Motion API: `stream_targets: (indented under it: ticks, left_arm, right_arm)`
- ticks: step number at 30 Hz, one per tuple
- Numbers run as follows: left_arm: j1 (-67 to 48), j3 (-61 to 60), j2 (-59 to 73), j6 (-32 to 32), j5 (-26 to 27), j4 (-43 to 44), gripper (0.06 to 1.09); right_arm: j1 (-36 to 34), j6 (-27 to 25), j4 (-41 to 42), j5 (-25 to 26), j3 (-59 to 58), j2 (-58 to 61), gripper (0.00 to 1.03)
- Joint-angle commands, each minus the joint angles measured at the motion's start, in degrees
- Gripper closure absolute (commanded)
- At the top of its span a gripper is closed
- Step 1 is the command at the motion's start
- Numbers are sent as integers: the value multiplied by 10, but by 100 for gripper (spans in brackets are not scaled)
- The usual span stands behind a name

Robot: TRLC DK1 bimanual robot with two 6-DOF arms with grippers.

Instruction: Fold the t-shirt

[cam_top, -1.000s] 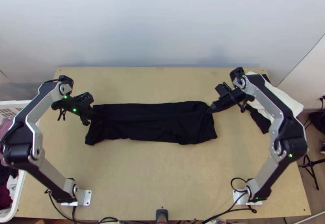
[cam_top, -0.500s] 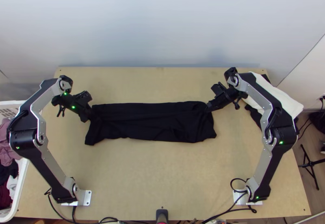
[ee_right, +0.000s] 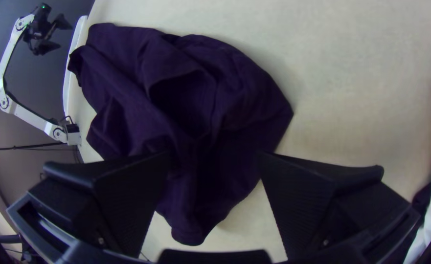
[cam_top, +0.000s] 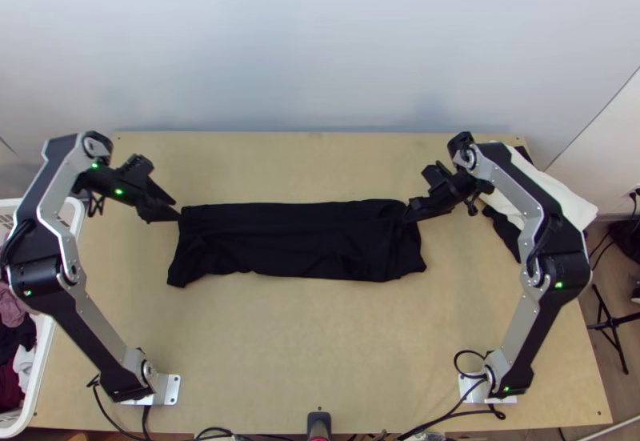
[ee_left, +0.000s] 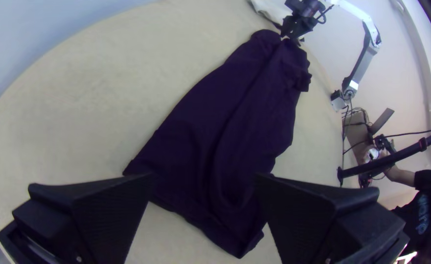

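The black t-shirt (cam_top: 296,241) lies as a long folded band across the middle of the table, with small wrinkles. At its left end my left gripper (cam_top: 177,210) is open, close to the upper corner. My right gripper (cam_top: 409,210) stands open over the upper right part of the cloth. In the left wrist view the fingers of the left gripper (ee_left: 205,178) are wide apart above the shirt's near end (ee_left: 225,137). The right wrist view has the right gripper (ee_right: 214,157) with spread fingers over bunched, creased cloth (ee_right: 122,73) with a raised fold.
White and black cloths (cam_top: 552,193) lie at the table's right back corner, beside the right arm. A white basket (cam_top: 42,361) of clothes stands at the left edge. Bare table (cam_top: 312,337) lies in front of the shirt. A person's arm (ee_left: 401,175) shows beyond the table.
My left gripper has opened and moved up and left from the shirt's left end. The right gripper shifted slightly down, and its fingers have spread. The shirt has barely changed.
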Motion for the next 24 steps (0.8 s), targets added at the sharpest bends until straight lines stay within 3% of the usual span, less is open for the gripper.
stream_targets:
  ticks: [1,3,5,8,11,19,24]
  left_arm:
    - [11,20,-45,-24,16,-25,10]
    - [-2,4,-72,-45,15,-26,10]
    - [-28,-29,-114,-45,14,-25,10]
    - [-69,-52,-163,-66,13,-25,10]
    - [-89,-65,-174,-80,9,-20,10]
    - [-141,-123,-129,-122,32,-9,10]
    - [-158,-162,-101,-242,16,88,10]
  right_arm:
    - [-10,5,-28,1,4,-52,22]
    - [3,9,-48,1,6,-83,26]
    - [32,14,-49,1,8,-113,45]
    - [80,17,-49,2,13,-143,62]
    - [126,18,-45,2,13,-157,99]
    - [231,15,-8,1,36,-83,100]
    - [257,13,18,1,77,-16,100]
